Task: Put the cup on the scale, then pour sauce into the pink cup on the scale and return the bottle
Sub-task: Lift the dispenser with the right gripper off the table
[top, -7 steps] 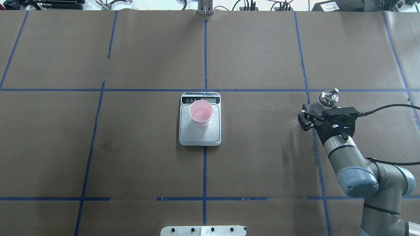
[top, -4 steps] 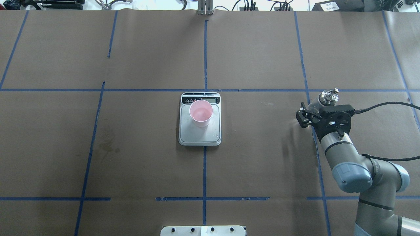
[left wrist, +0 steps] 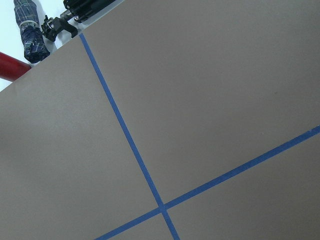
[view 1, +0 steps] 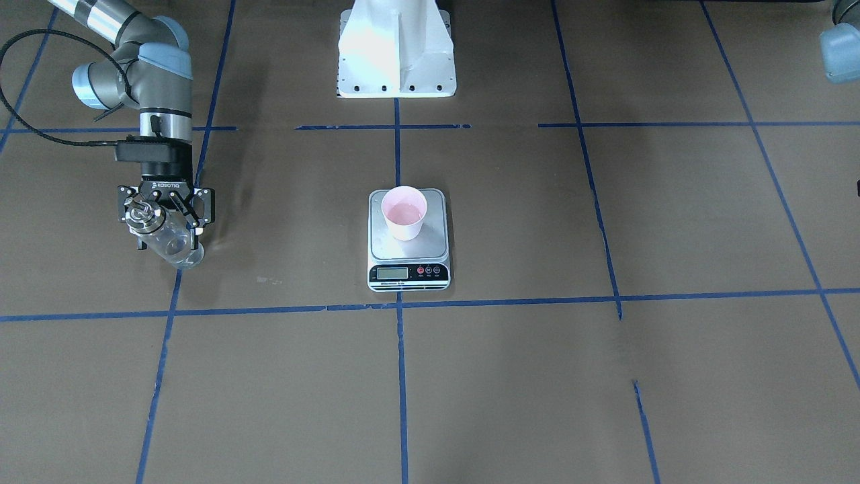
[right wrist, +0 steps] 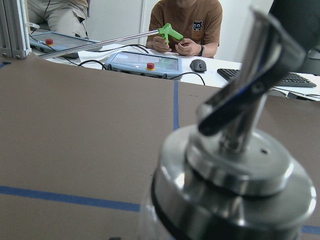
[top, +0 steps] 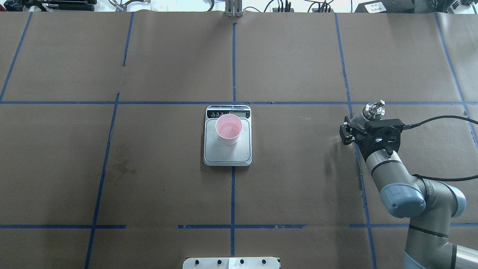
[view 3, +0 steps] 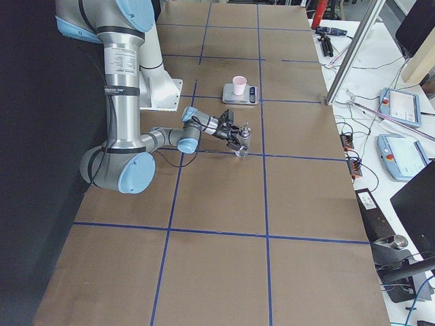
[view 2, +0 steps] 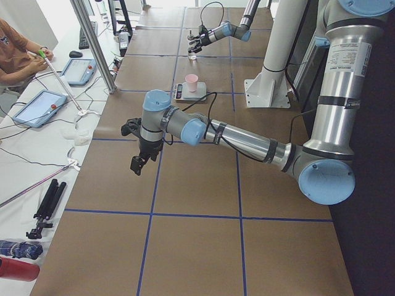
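Note:
The pale pink cup [top: 228,129] stands upright on the scale [top: 227,157] at the table's middle, with a little clear liquid in it; both show in the front view, cup [view 1: 404,212] and scale [view 1: 408,272]. My right gripper [top: 364,121] is closing on the clear glass bottle [top: 373,109], upright, at the table's right side, far from the scale. In the front view the jaws of this gripper [view 1: 168,232] stand either side of the bottle [view 1: 173,243], whose base is at the table. The metal spout [right wrist: 235,150] fills the right wrist view. My left gripper [view 2: 137,165] hangs over bare table; it is open.
The white robot base [view 1: 396,60] stands at the robot's edge of the table. Blue tape lines [top: 233,63] cross the brown paper, which has a dark stain [top: 121,166]. Beyond the far edge are tablets [right wrist: 145,62] and a seated person [right wrist: 182,20].
My right gripper has come down slightly; the bottle's top is where it was a second ago. Cup and scale have not moved.

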{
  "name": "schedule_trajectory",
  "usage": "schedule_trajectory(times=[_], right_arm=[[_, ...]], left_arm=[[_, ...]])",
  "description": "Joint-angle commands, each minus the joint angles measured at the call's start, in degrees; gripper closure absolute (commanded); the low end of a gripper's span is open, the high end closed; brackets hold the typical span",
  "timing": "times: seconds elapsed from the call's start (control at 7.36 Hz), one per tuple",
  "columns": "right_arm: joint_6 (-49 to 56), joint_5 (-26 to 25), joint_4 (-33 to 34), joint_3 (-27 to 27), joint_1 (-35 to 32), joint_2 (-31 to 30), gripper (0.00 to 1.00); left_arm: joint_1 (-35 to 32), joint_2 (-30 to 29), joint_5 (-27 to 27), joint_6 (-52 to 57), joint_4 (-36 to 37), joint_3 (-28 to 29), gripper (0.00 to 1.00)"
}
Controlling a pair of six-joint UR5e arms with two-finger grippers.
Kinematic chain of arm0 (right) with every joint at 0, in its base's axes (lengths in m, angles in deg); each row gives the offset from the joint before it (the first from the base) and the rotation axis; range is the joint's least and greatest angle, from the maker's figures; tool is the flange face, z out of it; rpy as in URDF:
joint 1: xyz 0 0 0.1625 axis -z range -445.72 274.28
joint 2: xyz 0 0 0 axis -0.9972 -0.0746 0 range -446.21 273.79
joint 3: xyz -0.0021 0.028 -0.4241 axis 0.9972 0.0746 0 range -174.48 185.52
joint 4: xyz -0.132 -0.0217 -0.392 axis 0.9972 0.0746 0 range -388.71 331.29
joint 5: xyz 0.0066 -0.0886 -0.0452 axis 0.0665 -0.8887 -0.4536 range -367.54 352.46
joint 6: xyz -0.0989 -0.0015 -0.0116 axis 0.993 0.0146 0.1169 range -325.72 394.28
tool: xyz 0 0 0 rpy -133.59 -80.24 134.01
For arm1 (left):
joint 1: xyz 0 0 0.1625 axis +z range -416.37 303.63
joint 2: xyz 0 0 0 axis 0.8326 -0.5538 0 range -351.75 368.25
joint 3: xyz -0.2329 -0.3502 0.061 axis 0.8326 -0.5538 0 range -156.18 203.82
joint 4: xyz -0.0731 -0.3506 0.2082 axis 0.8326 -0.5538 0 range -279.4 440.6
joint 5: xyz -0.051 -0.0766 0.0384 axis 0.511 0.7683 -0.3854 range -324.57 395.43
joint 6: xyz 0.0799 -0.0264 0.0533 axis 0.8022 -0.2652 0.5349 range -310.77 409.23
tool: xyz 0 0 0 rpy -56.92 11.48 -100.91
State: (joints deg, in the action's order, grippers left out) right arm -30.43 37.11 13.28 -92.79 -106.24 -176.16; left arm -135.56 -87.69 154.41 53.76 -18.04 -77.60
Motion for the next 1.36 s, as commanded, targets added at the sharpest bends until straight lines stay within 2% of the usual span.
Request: schedule_trajectory(times=[0.0,0.27,0.54,0.68,0.82,1.09,1.22], right_arm=[[4.7,3.1,-3.9,-1.1,-2.0,-0.6,1.0],[10.5,8.1,-3.6,-7.4,-5.7,-0.8,1.0],[12.4,8.4,-1.8,-11.3,-6.4,-1.0,1.0],[14.7,8.7,3.2,-13.4,-6.5,-0.2,1.0],[17.0,8.4,4.1,-14.4,-6.5,0.3,1.0],[29.7,5.4,4.6,-15.0,-6.6,2.8,1.0],[33.4,4.4,7.4,-15.0,-6.5,4.1,1.0]], left_arm=[[0.0,0.0,0.0,-0.9,0.3,-0.4,0.0],[-0.1,0.0,0.0,-1.1,0.3,-0.5,0.0],[-0.1,0.0,0.0,-1.4,0.4,-0.6,0.0],[-0.1,0.0,0.0,-1.5,0.4,-0.6,0.0],[-0.2,0.1,0.0,-1.1,0.4,-0.8,0.0],[-1.1,0.6,0.2,-0.4,0.0,-0.7,0.0],[-1.7,1.0,0.2,-0.4,0.0,-0.7,0.0]])
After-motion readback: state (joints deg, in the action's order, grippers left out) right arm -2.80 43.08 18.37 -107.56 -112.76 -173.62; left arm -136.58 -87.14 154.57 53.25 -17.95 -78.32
